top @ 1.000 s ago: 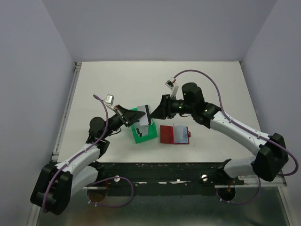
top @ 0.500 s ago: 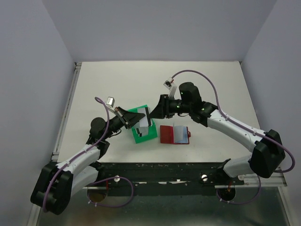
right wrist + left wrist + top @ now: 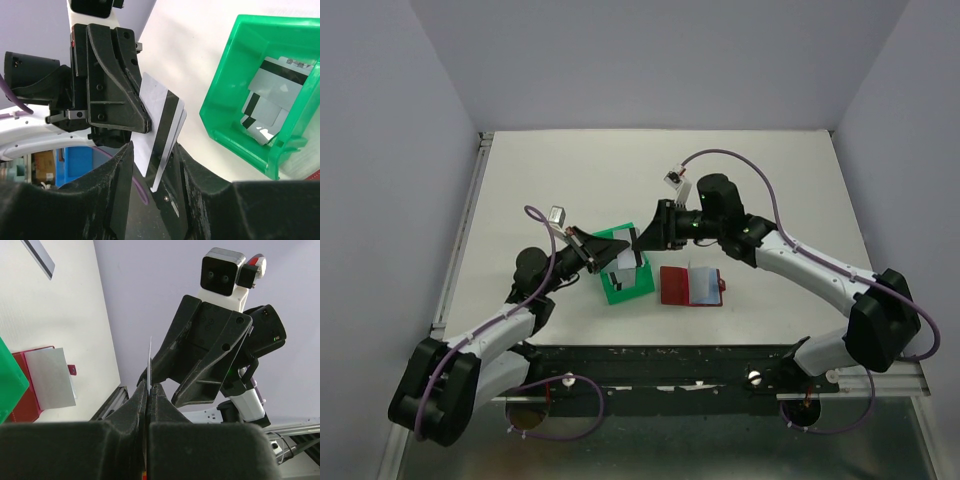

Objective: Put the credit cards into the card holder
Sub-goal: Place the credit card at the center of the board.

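White tabletop w/ pale lilac walls around; both arms meet above it, near the middle. We see the left end effector pressed together on a thin silvery-grey rectangular credit card w/ a dark stripe. It pinches the card at one end, so most of the credit card sticks out free in the air, over the green plastic tray. More credit cards of the same kind lie in a loose pile inside that tray. The small dark red folding card holder lies open on the tabletop just beside the tray, toward the right arm, light blue inside facing up.

The right end effector is spread, one finger on each side of the free end of the credit card. In the right wrist view a gap shows at least on one side, so we judge it has no grip yet.

Step in hand, as we judge: handover of the credit card from left to right, before it goes into the card holder. To do it well we would:
1) centre the right fingers on the free end, clear of the left fingertips;
2) close the right side fully first and only then open the left, otherwise the credit card prob. drops back into the tray;
3) leave one edge of the card free, for sliding into the blue pocket;
4) pull away straight along the card plane, no twist, because such thin plastic bends and slips easily.

The card holder looks not fixed, so it may shift if pushed.
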`<act>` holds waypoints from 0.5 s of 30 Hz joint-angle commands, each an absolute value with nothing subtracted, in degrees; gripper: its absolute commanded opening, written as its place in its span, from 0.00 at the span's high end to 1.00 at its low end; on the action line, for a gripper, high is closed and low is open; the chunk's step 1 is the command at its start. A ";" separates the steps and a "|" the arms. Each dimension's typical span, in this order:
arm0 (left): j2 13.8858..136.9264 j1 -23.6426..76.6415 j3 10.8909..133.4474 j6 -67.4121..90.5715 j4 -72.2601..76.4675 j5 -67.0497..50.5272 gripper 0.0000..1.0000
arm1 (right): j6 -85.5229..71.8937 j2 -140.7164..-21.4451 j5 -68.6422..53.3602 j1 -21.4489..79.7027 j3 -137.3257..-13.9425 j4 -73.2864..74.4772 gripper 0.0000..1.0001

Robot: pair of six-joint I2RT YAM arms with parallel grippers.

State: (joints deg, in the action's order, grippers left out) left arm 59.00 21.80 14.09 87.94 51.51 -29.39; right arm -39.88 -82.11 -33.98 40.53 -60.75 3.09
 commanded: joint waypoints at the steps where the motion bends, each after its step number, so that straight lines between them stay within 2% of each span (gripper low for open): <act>1: 60.46 21.80 13.36 90.26 56.33 -28.21 0.93 | -41.75 -83.58 -36.65 40.78 -61.61 0.62 0.55; 8: 62.84 21.80 13.18 91.93 60.46 -28.56 0.86 | -41.92 -84.11 -36.65 40.78 -61.52 0.62 0.56; 15: 63.02 21.88 13.18 91.93 60.91 -28.65 0.79 | -41.40 -84.11 -35.86 40.78 -61.96 1.23 0.62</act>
